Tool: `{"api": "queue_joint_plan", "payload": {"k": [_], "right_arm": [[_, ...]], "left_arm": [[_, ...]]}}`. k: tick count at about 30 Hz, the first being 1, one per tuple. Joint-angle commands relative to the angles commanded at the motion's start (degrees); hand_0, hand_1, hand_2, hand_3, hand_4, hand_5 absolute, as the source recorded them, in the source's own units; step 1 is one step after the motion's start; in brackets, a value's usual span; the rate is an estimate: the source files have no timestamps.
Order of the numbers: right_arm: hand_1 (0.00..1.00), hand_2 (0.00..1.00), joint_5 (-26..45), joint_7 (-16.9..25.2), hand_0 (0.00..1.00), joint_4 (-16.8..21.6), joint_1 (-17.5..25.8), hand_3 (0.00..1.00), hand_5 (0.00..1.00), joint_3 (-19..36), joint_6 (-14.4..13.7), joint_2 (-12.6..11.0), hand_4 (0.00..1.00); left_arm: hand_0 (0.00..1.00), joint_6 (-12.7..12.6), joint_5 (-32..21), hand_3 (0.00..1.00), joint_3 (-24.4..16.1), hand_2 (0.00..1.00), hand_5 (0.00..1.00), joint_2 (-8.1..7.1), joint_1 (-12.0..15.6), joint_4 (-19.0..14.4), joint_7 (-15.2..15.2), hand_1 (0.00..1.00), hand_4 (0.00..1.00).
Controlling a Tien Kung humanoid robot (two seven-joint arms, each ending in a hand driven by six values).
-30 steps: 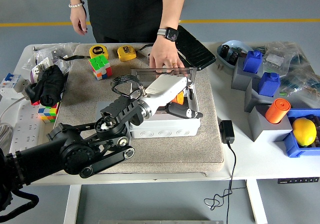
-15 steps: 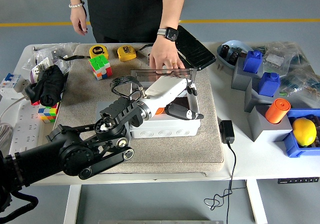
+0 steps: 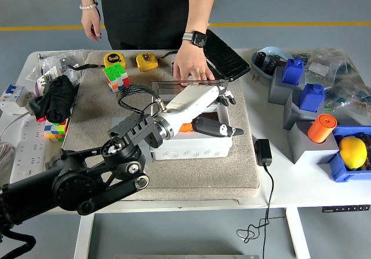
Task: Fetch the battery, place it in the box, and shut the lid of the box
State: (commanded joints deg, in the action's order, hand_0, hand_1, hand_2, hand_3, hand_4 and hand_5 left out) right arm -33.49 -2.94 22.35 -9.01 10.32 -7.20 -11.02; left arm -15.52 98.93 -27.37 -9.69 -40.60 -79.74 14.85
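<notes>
A white junction box [image 3: 191, 149] stands on the grey mat [image 3: 191, 178] at the table's middle. Its clear lid [image 3: 174, 86] is up at the back edge, and a person's hand [image 3: 190, 68] rests on top of it. My left hand [image 3: 232, 115], white with black fingertips, reaches over the box's open top from the left. Its fingers are spread, with the thumb low toward the front and the others near the lid. Part of an orange battery [image 3: 185, 127] shows inside the box under my palm, with no finger around it.
A colour cube [image 3: 116, 76] and two yellow tape measures [image 3: 114, 59] lie at the mat's back left. A black phone [image 3: 226, 56] sits behind the box. A black adapter [image 3: 262, 152] with its cable lies to the right, before grey holders, an orange cylinder [image 3: 320, 127] and a lemon [image 3: 352, 152].
The orange battery, between my fingers a second ago, now lies lower in the box under my palm. My fingers have spread apart and the forearm has shifted slightly to the left.
</notes>
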Motion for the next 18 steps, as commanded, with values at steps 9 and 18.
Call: {"api": "queue_joint_plan", "payload": {"k": [9, 18], "right_arm": [[0.621, 0.597, -0.1, 0.0, 0.601, -0.1, 0.2, 0.544, 0.453, 0.0, 0.0, 0.1, 0.926], [0.621, 0.597, -0.2, 0.0, 0.602, -0.1, 0.0, 0.544, 0.453, 0.3, 0.0, 0.0, 0.925]], "left_arm": [[0.445, -2.2, 0.1, 0.527, -6.4, 0.562, 0.567, -6.46, 7.1, -5.4, -3.1, 0.594, 0.998], [0.432, -1.4, 0.3, 0.527, -8.1, 0.567, 0.572, -11.91, 11.8, -7.9, -2.8, 0.590, 0.998]]}}
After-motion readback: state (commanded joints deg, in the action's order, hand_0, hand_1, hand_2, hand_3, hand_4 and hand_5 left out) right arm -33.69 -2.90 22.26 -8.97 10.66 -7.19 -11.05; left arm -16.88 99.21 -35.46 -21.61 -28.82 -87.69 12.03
